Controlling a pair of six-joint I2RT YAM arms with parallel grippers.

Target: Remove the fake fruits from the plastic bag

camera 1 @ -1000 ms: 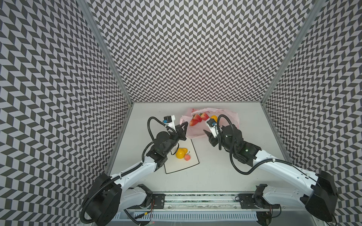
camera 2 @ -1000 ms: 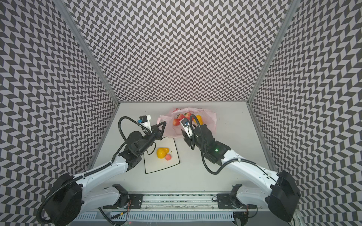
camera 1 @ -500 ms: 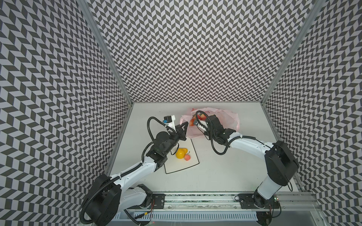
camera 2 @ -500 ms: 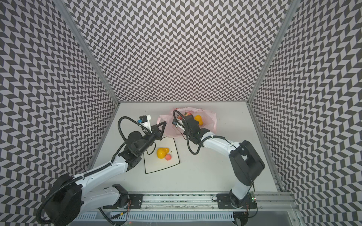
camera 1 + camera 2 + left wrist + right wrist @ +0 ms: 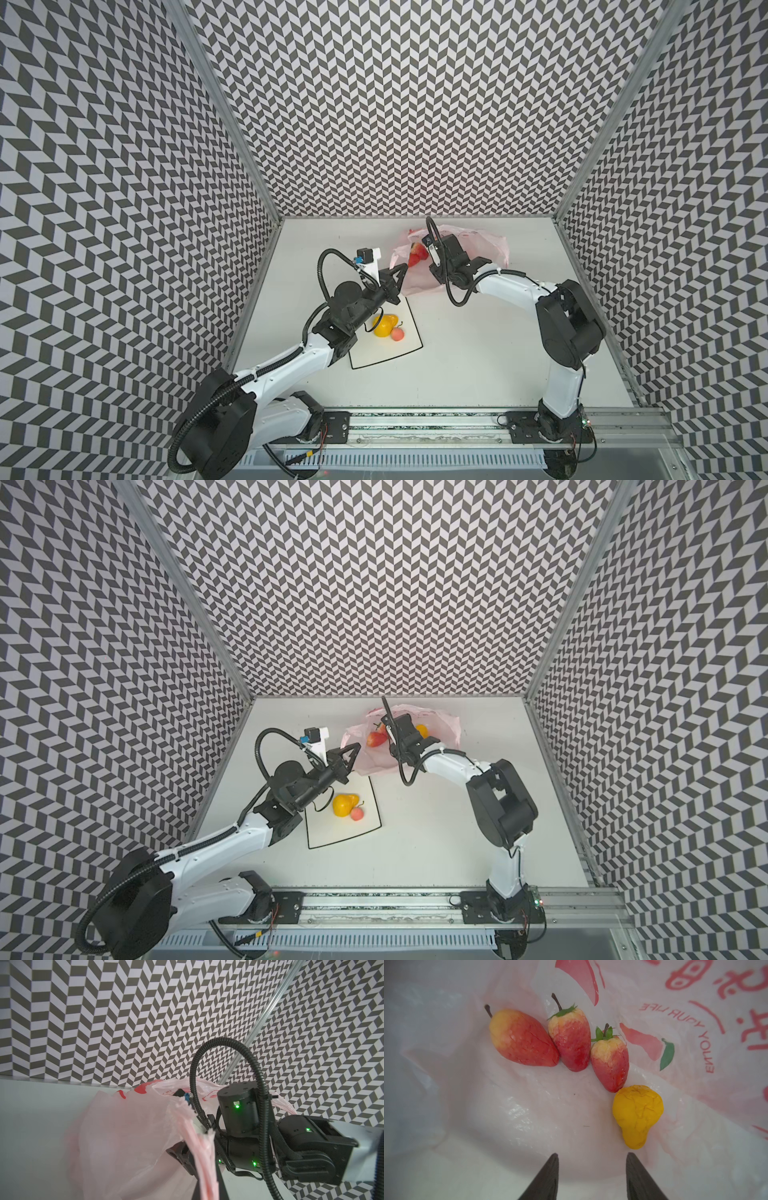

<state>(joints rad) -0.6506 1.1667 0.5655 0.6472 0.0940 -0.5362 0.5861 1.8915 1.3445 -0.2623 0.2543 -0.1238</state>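
The pale pink plastic bag (image 5: 490, 245) (image 5: 449, 729) lies at the back of the table with its mouth held up. My left gripper (image 5: 401, 266) (image 5: 353, 748) (image 5: 207, 1188) is shut on the bag's bunched rim (image 5: 204, 1157). My right gripper (image 5: 591, 1155) is inside the bag, open, nothing between its fingers. In front of it lie fake fruits: a red-yellow pear (image 5: 521, 1041), two strawberries (image 5: 571, 1041) (image 5: 610, 1064) and a yellow pear (image 5: 637, 1113), the nearest. Another yellow pear (image 5: 384, 326) (image 5: 344, 805) and a pink peach (image 5: 398, 333) (image 5: 357, 813) rest on the plate.
The square white plate with a black rim (image 5: 399, 357) (image 5: 353, 837) lies in front of the bag, partly under my left arm. My right arm's wrist (image 5: 446, 253) fills the bag's mouth. Patterned walls close in three sides.
My right arm has folded back and pushed its gripper from in front of the bag into the bag's mouth, jaws now wider apart. The left gripper holds the rim as before.
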